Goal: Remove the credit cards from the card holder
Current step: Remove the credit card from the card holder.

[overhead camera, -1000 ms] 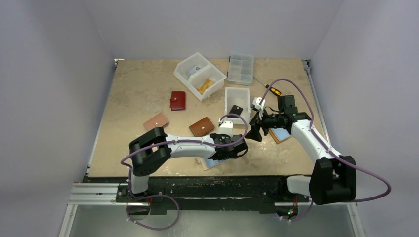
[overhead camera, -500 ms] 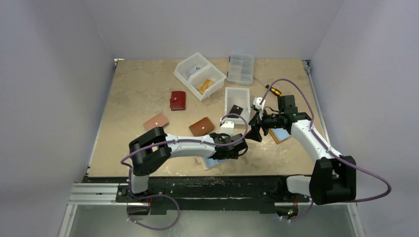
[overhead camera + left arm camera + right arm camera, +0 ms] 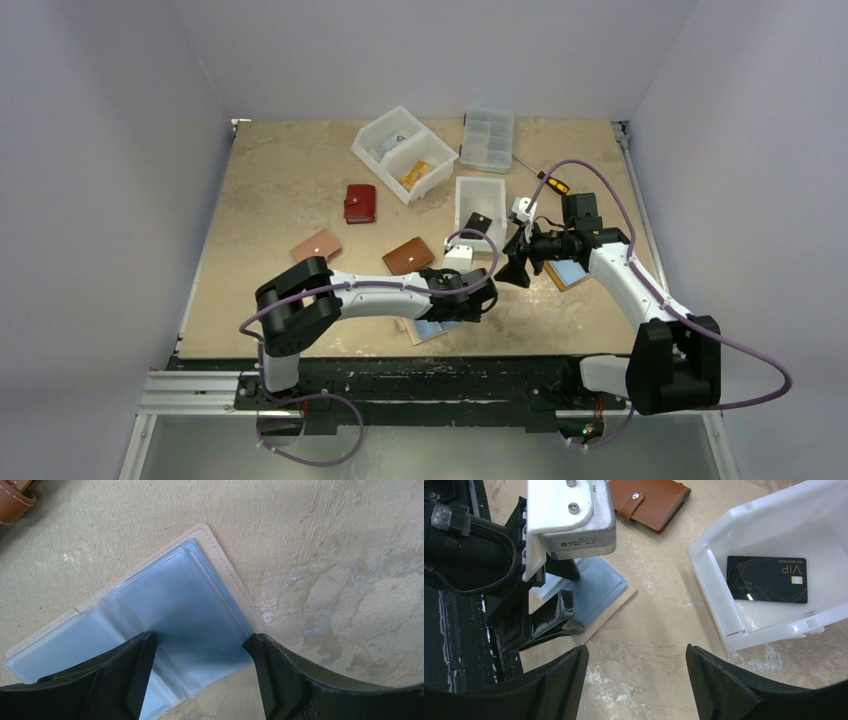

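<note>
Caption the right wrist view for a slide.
Open right gripper over table; black VIP card in white bin, left gripper at card holder.

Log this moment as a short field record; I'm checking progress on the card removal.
card holder: lies open on the table, clear sleeves facing up
left end effector: open, straddling the holder's sleeves
right end effector: open, empty, over bare table
black card: flat inside the white bin
brown wallet: snapped shut, beside the holder
cards left in sleeves: cannot tell
</note>
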You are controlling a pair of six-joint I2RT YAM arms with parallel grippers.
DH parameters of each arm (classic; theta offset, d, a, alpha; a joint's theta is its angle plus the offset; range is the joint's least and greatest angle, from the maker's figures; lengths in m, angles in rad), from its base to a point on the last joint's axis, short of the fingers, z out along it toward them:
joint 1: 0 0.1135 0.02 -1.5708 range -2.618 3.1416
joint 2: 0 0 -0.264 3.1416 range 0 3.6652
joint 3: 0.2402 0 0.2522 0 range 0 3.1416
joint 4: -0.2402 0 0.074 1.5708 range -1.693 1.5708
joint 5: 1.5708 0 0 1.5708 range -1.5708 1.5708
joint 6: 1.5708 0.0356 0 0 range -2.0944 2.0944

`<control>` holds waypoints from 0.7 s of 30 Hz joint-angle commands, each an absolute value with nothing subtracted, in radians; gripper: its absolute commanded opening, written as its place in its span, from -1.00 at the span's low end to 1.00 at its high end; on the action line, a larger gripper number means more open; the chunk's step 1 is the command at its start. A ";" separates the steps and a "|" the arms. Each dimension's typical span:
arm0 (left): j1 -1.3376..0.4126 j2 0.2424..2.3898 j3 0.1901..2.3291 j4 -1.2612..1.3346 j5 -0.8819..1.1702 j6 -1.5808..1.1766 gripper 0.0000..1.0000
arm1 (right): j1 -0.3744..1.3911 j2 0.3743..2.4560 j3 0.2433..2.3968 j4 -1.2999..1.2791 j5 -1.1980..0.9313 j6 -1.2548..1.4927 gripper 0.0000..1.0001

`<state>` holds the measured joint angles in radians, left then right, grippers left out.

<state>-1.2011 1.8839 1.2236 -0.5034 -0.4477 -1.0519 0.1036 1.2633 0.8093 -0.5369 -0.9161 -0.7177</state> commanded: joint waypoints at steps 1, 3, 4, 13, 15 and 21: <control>-1.195 1.864 1.171 -0.446 -0.373 -1.038 0.50 | 0.100 1.246 0.801 -0.523 -0.951 -0.716 0.59; -1.192 1.850 1.156 -0.429 -0.367 -1.035 0.50 | 0.100 1.246 0.802 -0.523 -0.951 -0.718 0.59; -1.191 1.845 1.149 -0.421 -0.365 -1.035 0.49 | 0.100 1.246 0.801 -0.523 -0.952 -0.717 0.59; -1.183 1.833 1.122 -0.381 -0.330 -1.022 0.51 | 0.100 1.246 0.798 -0.523 -0.952 -0.719 0.59; -1.180 1.835 1.121 -0.382 -0.325 -1.020 0.50 | 0.100 1.246 0.798 -0.522 -0.953 -0.718 0.59; -1.172 1.855 1.135 -0.435 -0.342 -1.040 0.32 | 0.099 1.246 0.796 -0.522 -0.954 -0.719 0.59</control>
